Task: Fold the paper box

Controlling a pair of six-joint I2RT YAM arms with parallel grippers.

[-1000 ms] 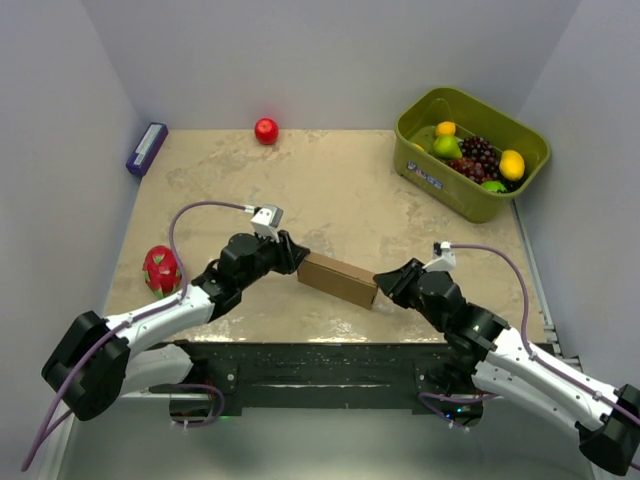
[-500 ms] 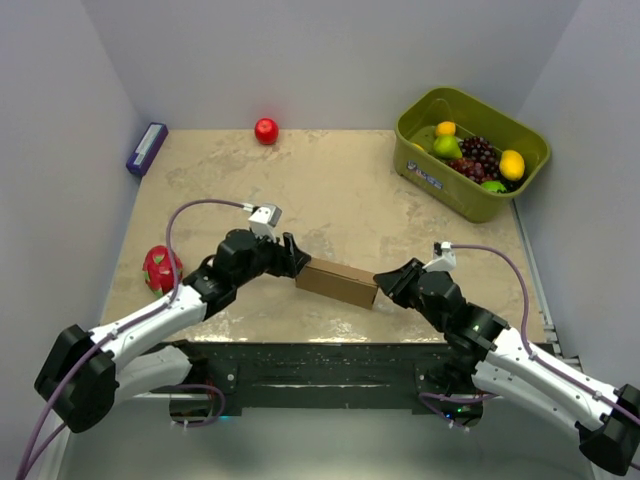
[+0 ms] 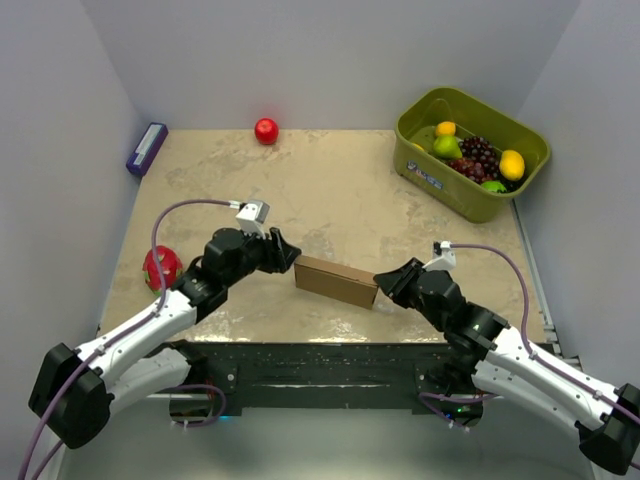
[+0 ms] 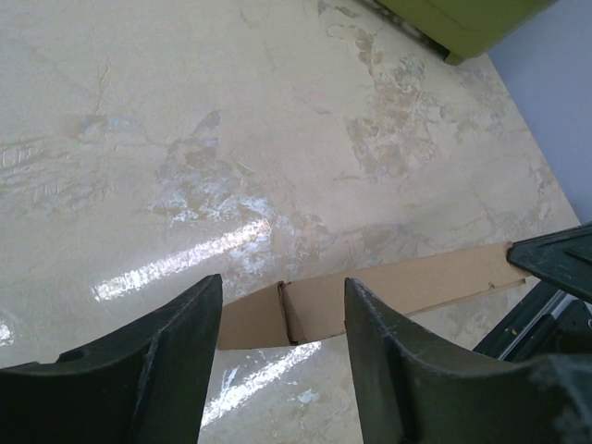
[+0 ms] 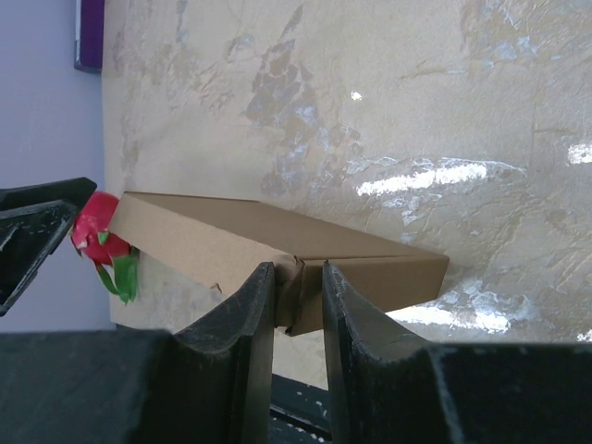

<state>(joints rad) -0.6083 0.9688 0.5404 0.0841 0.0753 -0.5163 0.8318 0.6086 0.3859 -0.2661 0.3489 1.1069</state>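
1. The paper box (image 3: 335, 281) is held up above the surface (image 3: 340, 190), near the front edge, between the two arms and a little slanted.
2. Expect it to be very light and thin. Cardboard of this kind probably bends at its creases but stays rather stiff across the panels, and it may slide easily on this glossy surface. A hard squeeze on a panel could crumple it.
3. In my judgement the good places to hold are the short ends and the flap edges, not the middle of a panel. One arm should pin the box while the other one folds.
4. The right gripper (image 5: 298, 277) has its fingers nearly together, clamped on the right end of the box. In the right wrist view, cardboard fills the narrow gap between them. This arm reaches in from the near right.
5. The left gripper (image 4: 282, 287) has its fingers wide apart and holds nothing. It points at the left end of the box, just beside it, and I cannot tell whether it touches the cardboard.
6. The left arm stretches diagonally from the near left, with its wrist well above the surface.
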